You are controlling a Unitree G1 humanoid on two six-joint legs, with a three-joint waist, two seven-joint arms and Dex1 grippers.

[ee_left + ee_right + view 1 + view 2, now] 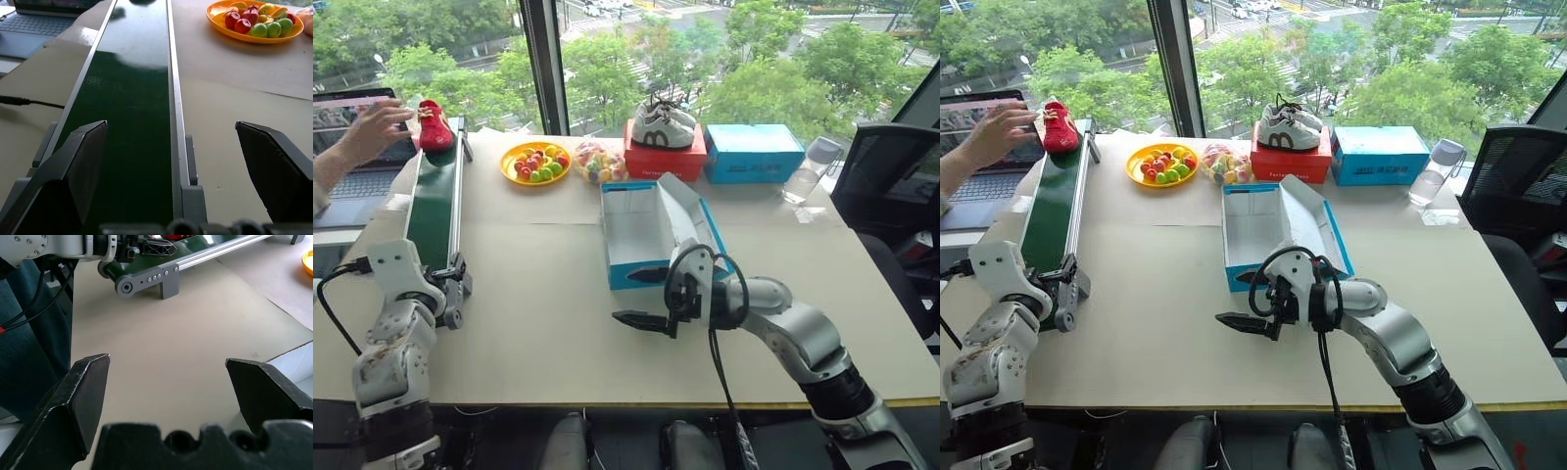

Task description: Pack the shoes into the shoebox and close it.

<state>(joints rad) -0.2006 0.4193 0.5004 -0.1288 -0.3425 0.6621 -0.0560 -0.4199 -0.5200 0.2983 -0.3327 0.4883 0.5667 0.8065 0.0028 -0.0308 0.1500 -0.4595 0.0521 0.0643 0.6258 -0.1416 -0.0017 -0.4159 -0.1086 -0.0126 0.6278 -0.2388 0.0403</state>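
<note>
1. The tabletop (548, 323) carries a green conveyor belt (435, 201); one red shoe (434, 125) sits at its far end under a person's hand (374, 132).
2. The shoebox (636, 230) lies open mid-table.
3. The left claw (171, 171) and right claw (641, 320) both gape, empty; a late grab could let the shoe drop off the belt.

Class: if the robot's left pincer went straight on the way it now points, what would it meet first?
Most likely the red shoe at the far end of the green conveyor belt. The open left pincer points along the belt; depth is uncertain.
</note>
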